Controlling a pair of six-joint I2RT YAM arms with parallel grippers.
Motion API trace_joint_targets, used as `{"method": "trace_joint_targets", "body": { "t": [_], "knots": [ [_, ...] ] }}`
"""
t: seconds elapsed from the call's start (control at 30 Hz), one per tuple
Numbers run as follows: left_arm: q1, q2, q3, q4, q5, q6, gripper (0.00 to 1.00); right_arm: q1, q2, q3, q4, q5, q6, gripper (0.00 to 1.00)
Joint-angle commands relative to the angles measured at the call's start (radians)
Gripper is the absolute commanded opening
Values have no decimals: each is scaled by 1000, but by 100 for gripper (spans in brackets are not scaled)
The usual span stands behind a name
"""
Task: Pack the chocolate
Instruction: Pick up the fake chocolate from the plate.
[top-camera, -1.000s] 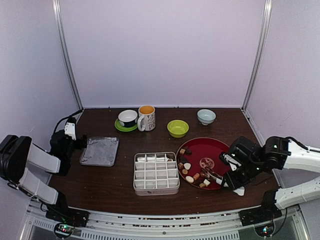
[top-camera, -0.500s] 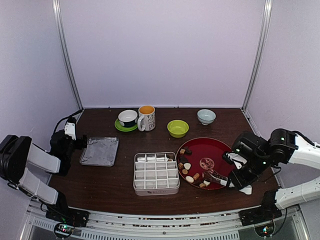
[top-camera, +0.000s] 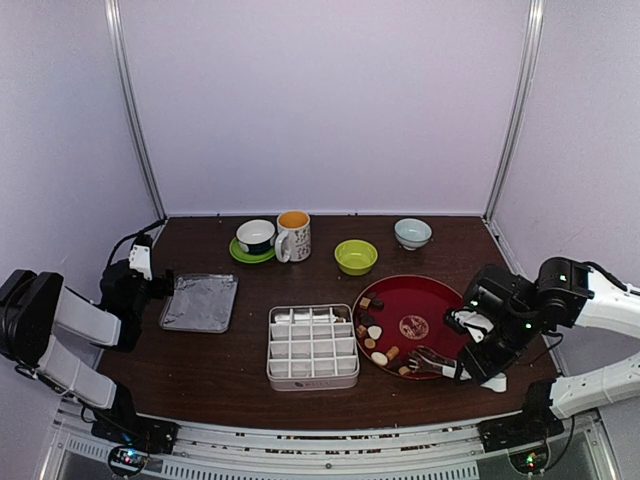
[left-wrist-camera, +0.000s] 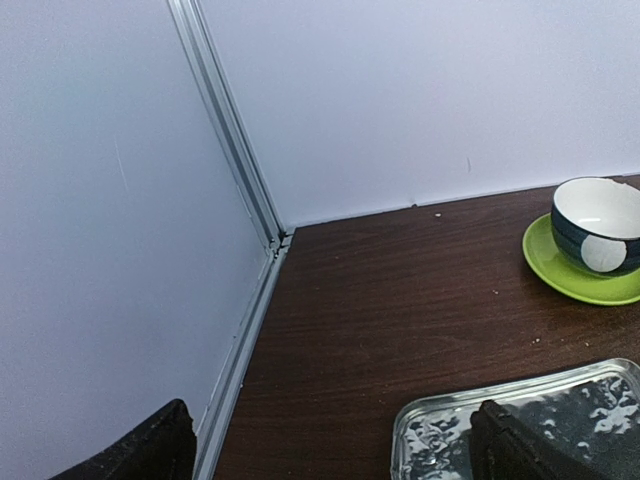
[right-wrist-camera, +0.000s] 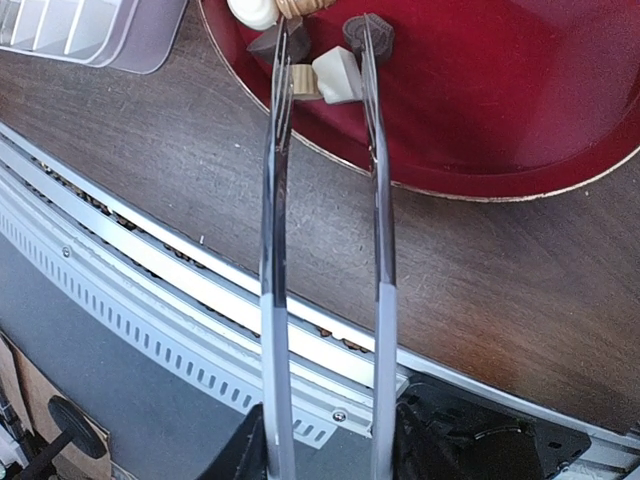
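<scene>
The chocolate (top-camera: 375, 335) lies as small brown, dark and cream pieces on the left part of the red plate (top-camera: 425, 287). My right gripper (top-camera: 472, 366) is shut on metal tongs (top-camera: 430, 358) that point left over the plate's near rim. In the right wrist view the tongs (right-wrist-camera: 272, 250) stand apart at the tips, with a cream cube (right-wrist-camera: 335, 75) between them and a dark piece (right-wrist-camera: 367, 28) at the right tip. The white compartment box (top-camera: 312, 345) sits left of the plate. My left gripper (top-camera: 150, 282) is open at the far left, empty.
A foil tray (top-camera: 200, 302) lies beside the left gripper, its corner (left-wrist-camera: 560, 420) under the right finger. At the back stand a cup on a green saucer (top-camera: 256, 238), a mug (top-camera: 294, 236), a green bowl (top-camera: 356, 257) and a pale bowl (top-camera: 413, 233). The table's front rail (right-wrist-camera: 150, 270) runs below the tongs.
The right arm has shifted slightly right and back, drawing the tongs toward the plate's near rim; their tips have spread a little. The left arm has not moved.
</scene>
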Motion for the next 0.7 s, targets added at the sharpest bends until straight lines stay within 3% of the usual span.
{"method": "trace_joint_targets", "body": {
  "t": [0.0,0.67],
  "knots": [
    [8,1,16,63,2,0,98,11,14,-22,32,-11,-11,38],
    [8,1,16,62,1,-1,98,12,29,70,51,89,-35,24]
  ]
}}
